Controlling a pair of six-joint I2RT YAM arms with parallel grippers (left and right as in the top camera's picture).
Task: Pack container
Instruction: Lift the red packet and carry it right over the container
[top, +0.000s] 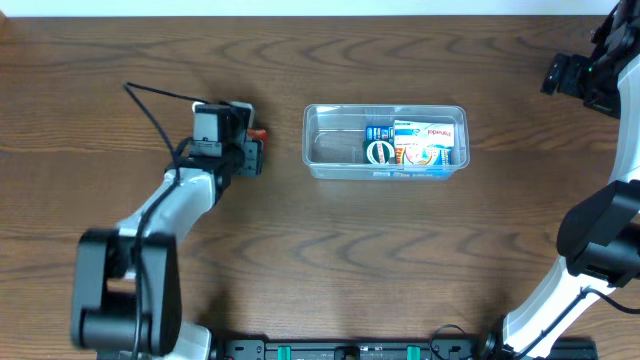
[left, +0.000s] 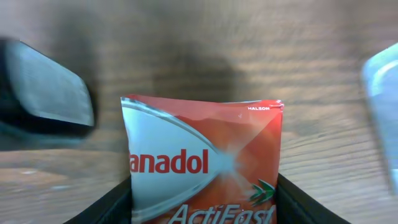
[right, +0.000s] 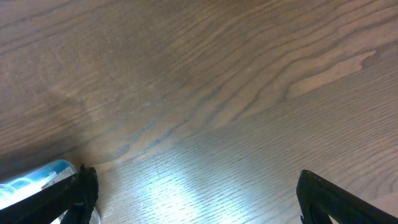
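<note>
On the brown wood-grain table (top: 400, 260) the container (top: 328, 148) sits a little right of centre and toward the far side, its long side running left to right. Its left part is bare, while its right part holds blue-and-white packs (top: 425, 143) lying close together. Just to the left of the container, and apart from it, the left gripper (top: 255, 145) is low over the table and is closing on a red sachet (left: 205, 155). In the left wrist view the sachet stands up between the two dark fingers (left: 112, 208), which are closing in on its lower sides. Its front shows red lettering reading "anadol" on a silver-white swoosh and white lettering reading "ActiFast" below it, and its top edge is free above the table. A pale, blurred edge of the container shows at the right border of that view. A blurred dark-grey block (left: 43, 93) lies at the left, too soft to identify. The right gripper (right: 196, 190) is at the far right edge of the table, well apart from the container. Its fingers are spread wide with only bare wood between them. A blue-and-white scrap at the lower left corner of the right wrist view is too cropped to name.
</note>
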